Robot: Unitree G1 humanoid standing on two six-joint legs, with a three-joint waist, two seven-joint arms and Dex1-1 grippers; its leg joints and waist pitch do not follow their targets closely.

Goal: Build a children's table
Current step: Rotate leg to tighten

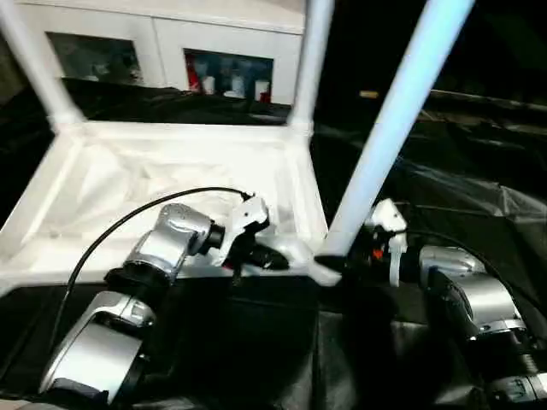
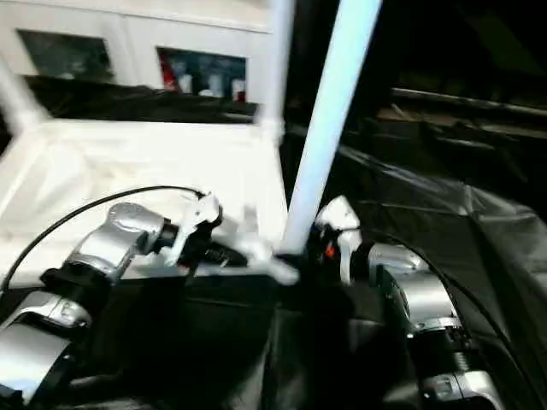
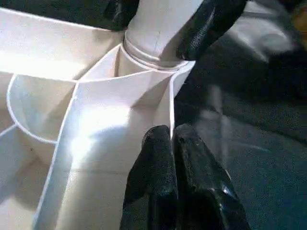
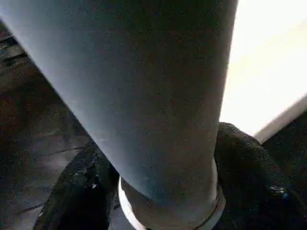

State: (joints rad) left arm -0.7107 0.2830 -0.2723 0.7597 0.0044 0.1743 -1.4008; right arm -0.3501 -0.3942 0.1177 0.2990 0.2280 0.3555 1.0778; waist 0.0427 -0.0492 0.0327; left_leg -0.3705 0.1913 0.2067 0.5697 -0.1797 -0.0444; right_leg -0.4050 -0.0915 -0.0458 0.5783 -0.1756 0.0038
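The white table top (image 1: pixel 154 179) lies upside down with its ribbed underside facing up. Two white legs stand in its far corners, one at the far left (image 1: pixel 38 68) and one at the far right (image 1: pixel 312 60). A third leg (image 1: pixel 393 120) leans in the near right corner socket (image 3: pixel 144 62). My right gripper (image 1: pixel 342 254) is shut on this leg just above its collar, with a black finger (image 4: pixel 249 177) on either side of the tube. My left gripper (image 3: pixel 170 143) is shut on the table top's thin rim wall beside that socket.
A white cabinet (image 1: pixel 226 77) with glass panels stands behind the table top. Crumpled black cloth (image 1: pixel 453 179) covers the surface to the right and in front. A black cable (image 1: pixel 128 222) loops over my left forearm.
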